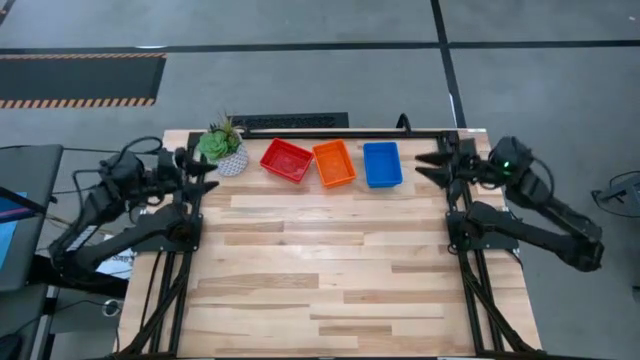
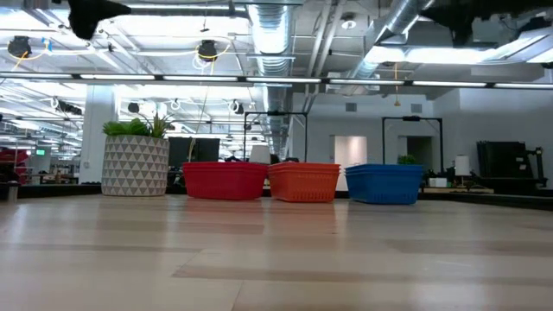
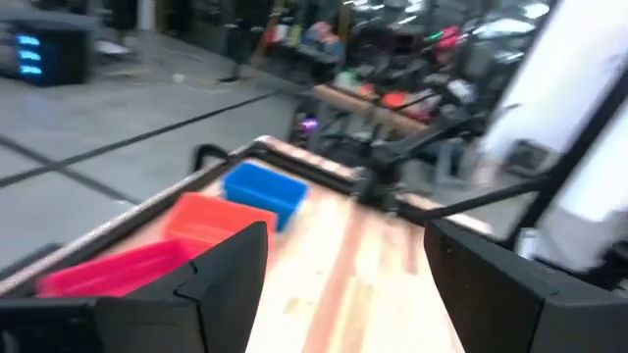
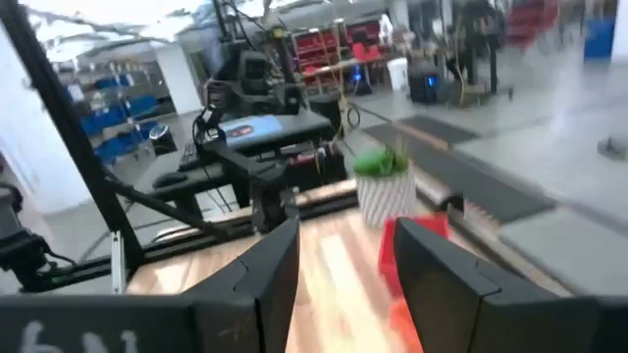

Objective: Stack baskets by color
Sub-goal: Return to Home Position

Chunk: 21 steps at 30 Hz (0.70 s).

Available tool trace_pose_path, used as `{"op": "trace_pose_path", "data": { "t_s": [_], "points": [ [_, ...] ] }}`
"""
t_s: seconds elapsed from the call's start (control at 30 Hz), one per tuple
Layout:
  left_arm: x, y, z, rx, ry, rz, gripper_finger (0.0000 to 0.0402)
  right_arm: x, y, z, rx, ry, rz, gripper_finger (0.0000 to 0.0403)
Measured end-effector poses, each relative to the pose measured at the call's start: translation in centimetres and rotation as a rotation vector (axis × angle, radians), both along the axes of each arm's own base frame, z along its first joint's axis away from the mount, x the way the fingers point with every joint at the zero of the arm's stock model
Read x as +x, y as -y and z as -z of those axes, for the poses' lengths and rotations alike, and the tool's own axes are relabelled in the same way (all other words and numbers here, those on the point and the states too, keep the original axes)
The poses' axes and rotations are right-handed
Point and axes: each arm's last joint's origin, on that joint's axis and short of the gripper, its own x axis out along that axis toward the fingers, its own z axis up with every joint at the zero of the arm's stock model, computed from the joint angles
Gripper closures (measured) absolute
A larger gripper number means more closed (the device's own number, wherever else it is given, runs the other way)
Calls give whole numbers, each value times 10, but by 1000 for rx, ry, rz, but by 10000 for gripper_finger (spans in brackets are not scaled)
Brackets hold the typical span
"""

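left gripper [image 3: 343,240], right gripper [image 4: 348,235] released, empty; left hangs near plant [image 1: 222,147]; homing carelessly, I could tip it onto red baskets [image 1: 286,160]

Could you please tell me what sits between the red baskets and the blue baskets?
The orange baskets sit between the red baskets and the blue baskets, as the high and low views both show.
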Motion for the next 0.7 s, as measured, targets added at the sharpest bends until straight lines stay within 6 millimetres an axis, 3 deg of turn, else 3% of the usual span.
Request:
{"op": "trace_pose_path", "data": {
  "t_s": [0.2, 0.33, 0.7],
  "points": [
    [11, -6, 33, -12, 63, 77, 139, 3, -5, 43, 102, 37, -32, 211],
    [12, -5, 48, 1, 129, 105, 139, 9, -4, 60, 102, 115, -5, 214],
    [3, 8, 55, -14, 186, 186, 139, 26, -10, 84, 103, 181, 15, 214]
  ]
}}
